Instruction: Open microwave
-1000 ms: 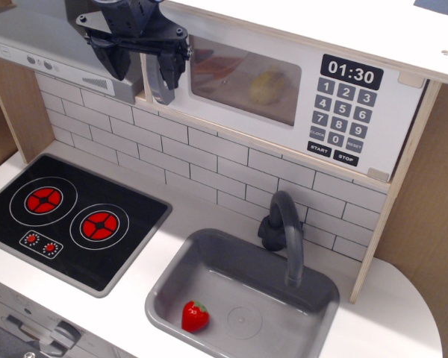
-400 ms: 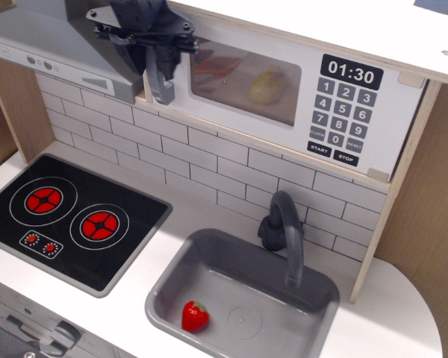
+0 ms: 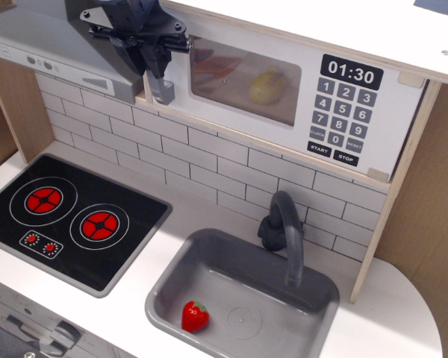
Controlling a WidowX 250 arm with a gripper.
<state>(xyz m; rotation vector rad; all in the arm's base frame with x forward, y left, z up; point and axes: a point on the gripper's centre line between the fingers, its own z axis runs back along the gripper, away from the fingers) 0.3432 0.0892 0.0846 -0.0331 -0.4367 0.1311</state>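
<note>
The white microwave (image 3: 291,127) sits under the top shelf, its door flush with the front. It has a clear window (image 3: 231,74) and a black keypad (image 3: 345,112) reading 01:30. Its grey vertical handle (image 3: 163,91) is at the door's left edge; only the lower end shows. My dark gripper (image 3: 154,64) comes down from the top left, and its fingers are closed together around the upper part of the handle. A yellow item (image 3: 266,86) lies inside behind the window.
A grey range hood (image 3: 52,52) sits just left of the gripper. A black two-burner stove (image 3: 75,220) is on the counter at the left. A grey sink (image 3: 172,261) holds a red strawberry (image 3: 195,315), with a dark faucet (image 3: 285,227) behind it.
The gripper's fingers were spread wide either side of the handle one second ago; they have closed in onto the handle. The door has not visibly moved.
</note>
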